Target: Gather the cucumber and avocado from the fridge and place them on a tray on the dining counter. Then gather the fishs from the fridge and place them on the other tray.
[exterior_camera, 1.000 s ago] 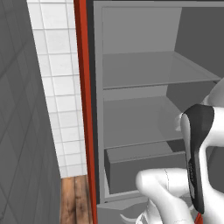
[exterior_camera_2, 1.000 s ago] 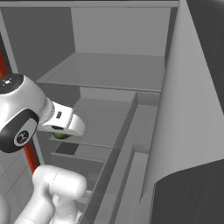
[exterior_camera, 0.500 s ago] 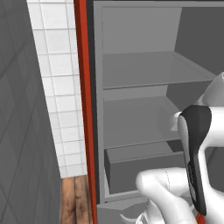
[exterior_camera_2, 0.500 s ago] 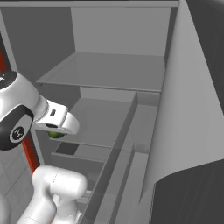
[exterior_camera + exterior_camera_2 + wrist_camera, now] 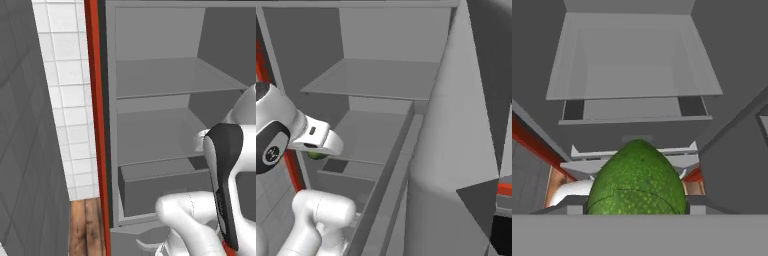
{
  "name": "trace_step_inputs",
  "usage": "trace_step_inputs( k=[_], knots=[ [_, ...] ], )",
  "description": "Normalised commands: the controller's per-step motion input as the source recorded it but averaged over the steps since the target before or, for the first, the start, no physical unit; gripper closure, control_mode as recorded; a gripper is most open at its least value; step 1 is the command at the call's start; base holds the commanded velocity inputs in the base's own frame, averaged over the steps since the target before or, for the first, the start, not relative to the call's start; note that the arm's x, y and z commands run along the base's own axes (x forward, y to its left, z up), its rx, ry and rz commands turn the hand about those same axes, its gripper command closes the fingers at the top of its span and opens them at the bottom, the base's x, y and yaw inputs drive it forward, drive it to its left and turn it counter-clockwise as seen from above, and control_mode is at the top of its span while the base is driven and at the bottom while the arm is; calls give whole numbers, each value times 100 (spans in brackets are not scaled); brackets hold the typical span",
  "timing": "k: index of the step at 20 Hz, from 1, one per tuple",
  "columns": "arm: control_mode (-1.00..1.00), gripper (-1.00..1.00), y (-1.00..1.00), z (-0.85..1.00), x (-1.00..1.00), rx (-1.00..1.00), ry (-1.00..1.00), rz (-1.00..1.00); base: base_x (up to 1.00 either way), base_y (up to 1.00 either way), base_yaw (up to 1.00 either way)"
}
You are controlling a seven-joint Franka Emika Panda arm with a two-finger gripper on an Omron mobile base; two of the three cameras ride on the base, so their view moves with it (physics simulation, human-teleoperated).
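avocado [image 5: 637, 182]: green, speckled, clamped between the jaws of the gripper [image 5: 637, 205], at 6 o'clock in the hand view, pointed end toward 12. fridge [image 5: 160, 85]: open, grey shelves, drawer [image 5: 160, 187] at 12 o'clock. red door edge [image 5: 95, 125] at 9 o'clock.

Pebbled green egg-shaped avocado [image 5: 637, 182] sitting low at 6 o'clock in the hand view, tapered end pointing toward 12 o'clock.
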Motion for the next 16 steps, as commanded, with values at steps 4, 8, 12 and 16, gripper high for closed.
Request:
trace_step_inputs(
  k=[4,8,12,16],
  knots=[
    [100,100,0,0,0,0,0,0,-100,0,0],
    [100,100,0,0,0,0,0,0,-100,0,0],
    [100,100,0,0,0,0,0,0,-100,0,0],
    [100,100,0,0,0,0,0,0,-100,2,-4]
  ],
)
